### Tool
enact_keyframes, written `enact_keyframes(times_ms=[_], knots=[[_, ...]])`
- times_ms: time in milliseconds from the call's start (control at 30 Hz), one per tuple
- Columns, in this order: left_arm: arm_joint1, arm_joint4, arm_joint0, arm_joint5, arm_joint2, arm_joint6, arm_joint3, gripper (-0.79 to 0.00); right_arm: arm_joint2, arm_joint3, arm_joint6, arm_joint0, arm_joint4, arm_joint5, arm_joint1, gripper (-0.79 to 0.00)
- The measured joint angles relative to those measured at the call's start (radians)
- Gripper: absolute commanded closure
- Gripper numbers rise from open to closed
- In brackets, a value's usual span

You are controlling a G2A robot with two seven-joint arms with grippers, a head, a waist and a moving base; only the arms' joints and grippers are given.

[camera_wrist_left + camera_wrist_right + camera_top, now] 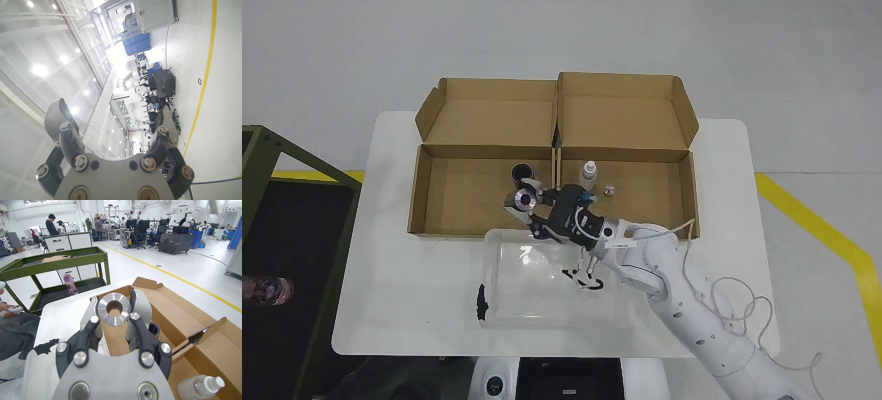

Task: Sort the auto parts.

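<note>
Ring of bright metal [103,310] clamped by its rim in my right gripper [114,306], bore facing the wrist. Below the fingers is the left carton [457,195] floor, so the drop looks straight down. Black cup part [154,328] sits just beyond. Left gripper [111,106] spread, empty, pointing out across the room.
</note>
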Motion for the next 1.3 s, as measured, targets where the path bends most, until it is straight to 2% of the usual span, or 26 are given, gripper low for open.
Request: enact_keyframes(times_ms=[333, 833, 1300], knots=[[0.000, 0.000, 0.000, 0.000, 0.000, 0.000, 0.000, -0.785, -0.063, 0.072, 0.060, 0.075, -0.044, 0.021, -0.025, 0.000], [0.000, 0.000, 0.000, 0.000, 0.000, 0.000, 0.000, -0.785, -0.160, 0.255, 0.153, 0.232, -0.080, 0.034, -0.080, 0.000], [0.000, 0.000, 0.000, 0.000, 0.000, 0.000, 0.000, -0.785, -0.218, 0.397, 0.226, 0.328, -0.104, -0.012, -0.123, 0.000]])
